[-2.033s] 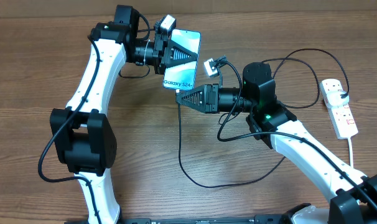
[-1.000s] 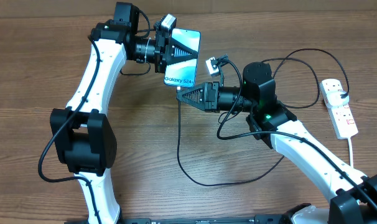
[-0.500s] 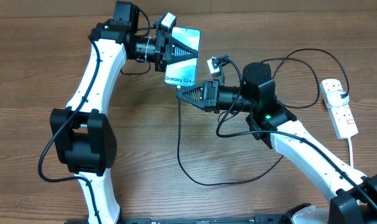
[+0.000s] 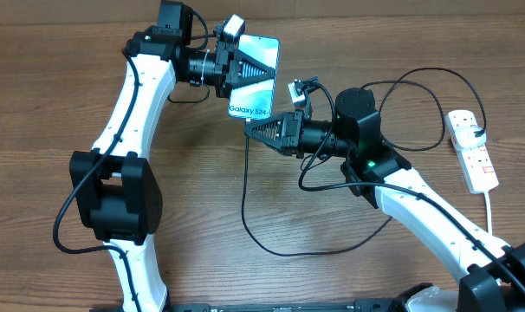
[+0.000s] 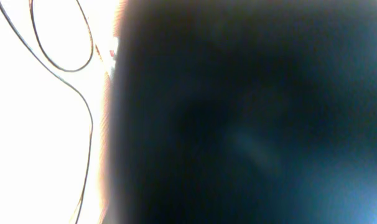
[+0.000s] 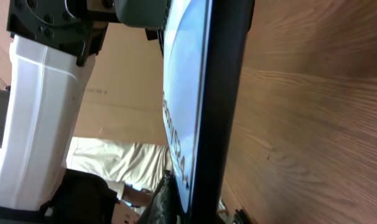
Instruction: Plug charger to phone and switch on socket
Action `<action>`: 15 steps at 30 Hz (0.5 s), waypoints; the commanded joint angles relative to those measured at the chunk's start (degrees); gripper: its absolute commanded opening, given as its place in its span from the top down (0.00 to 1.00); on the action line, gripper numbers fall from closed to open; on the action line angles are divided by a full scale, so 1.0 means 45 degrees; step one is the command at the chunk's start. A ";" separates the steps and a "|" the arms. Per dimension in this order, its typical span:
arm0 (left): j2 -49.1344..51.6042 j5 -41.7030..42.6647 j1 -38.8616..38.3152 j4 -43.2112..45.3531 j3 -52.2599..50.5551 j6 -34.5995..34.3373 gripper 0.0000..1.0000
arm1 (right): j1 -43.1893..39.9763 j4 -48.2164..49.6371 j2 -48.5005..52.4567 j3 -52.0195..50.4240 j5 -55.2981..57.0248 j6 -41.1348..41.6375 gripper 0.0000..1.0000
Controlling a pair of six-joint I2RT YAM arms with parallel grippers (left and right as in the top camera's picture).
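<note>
The left hand (image 4: 241, 65) is clamped on the phone (image 4: 250, 109). Its dark fingers lie across the upper half of the screen, closed fully on the thin phone. The phone reaches out from this hand toward the right hand, screen turned up to the overhead camera. The screen is light blue-teal, and the "Galaxy S24" line is readable at the end farthest from the left hand's wrist.

The right hand (image 4: 252, 130) has its fingers drawn together to a narrow point, just beside the phone's lettered end. The charger (image 4: 243, 191) leaves that point as a thin black cable, so the hand appears pinched on it. The plug tip itself cannot be made out. From the fingertips the cable drops away, then loops wide across the tabletop (image 4: 55, 104) beneath the right arm.

The socket (image 4: 472, 152), a white strip with red switches, lies well behind the right hand on the far side of its arm, with a thick white cord (image 4: 490, 208) trailing from it.

In the right wrist view, the phone (image 6: 182, 124) stands edge-on right in front of the hand. Its dark side rim and a sliver of pale screen with lettering are visible, with wood grain beyond. The left wrist view is almost filled by a dark blur.
</note>
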 commanded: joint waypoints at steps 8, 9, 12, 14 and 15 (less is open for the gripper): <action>-0.0437 0.1248 -0.0117 -0.0160 0.0136 0.0627 0.96 | -0.0393 0.0486 -0.0068 0.0223 0.2497 -0.0039 0.96; -0.0437 0.1345 -0.0117 -0.0219 0.0136 0.0733 0.96 | -0.0447 0.0476 -0.0068 0.0223 0.2487 -0.0189 0.96; -0.0437 0.1375 -0.0121 -0.0403 0.0136 0.0918 0.96 | -0.0680 0.0486 -0.0068 0.0223 0.2161 -0.0340 0.96; -0.0437 0.1375 -0.0141 -0.0476 0.0136 0.0918 0.96 | -0.0777 0.0486 -0.0068 0.0223 0.2118 -0.0345 0.96; -0.0437 0.1375 -0.0160 -0.0515 0.0136 0.0918 0.96 | -0.0816 0.0554 -0.0068 0.0223 0.2113 -0.0345 0.96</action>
